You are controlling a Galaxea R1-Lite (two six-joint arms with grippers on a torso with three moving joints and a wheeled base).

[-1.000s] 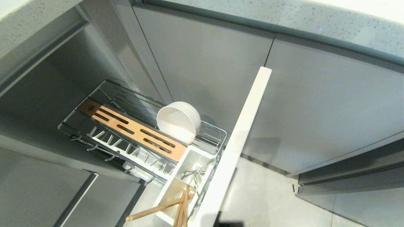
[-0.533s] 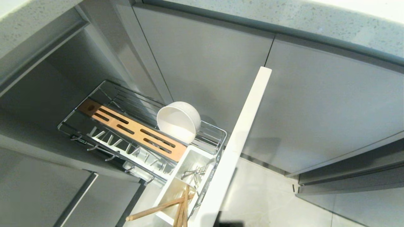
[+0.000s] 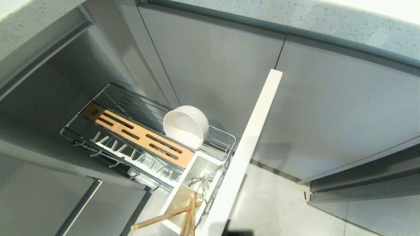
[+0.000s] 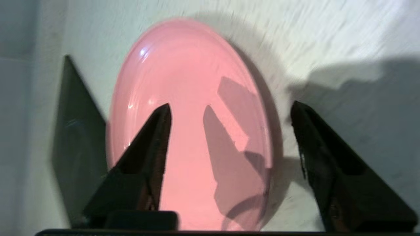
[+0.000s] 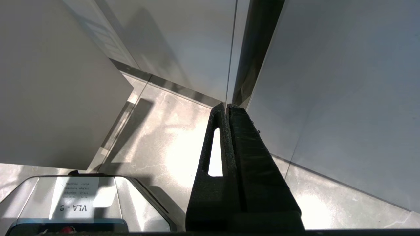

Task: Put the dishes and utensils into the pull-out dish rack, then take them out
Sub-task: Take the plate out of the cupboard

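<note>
Left gripper (image 4: 229, 111) spread wide over the pink plate (image 4: 190, 108) on a pale surface, nothing held; right gripper (image 5: 227, 109) closed, empty; label (image 5: 73, 199) reads "VLA - 8"; bowl (image 3: 185, 126) in rack (image 3: 82, 144).

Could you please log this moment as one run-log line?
left gripper: open over pink plate | right gripper: shut, parked | white bowl: in dish rack

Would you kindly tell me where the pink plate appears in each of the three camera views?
Head view: not in it; the rack holds the white bowl, chopsticks and metal utensils.
Left wrist view: the pink plate fills the centre, on a pale surface, under the open left end effector.
Right wrist view: not in it.
Shared landmark: grey cabinet doors, in head and right wrist views only.
</note>
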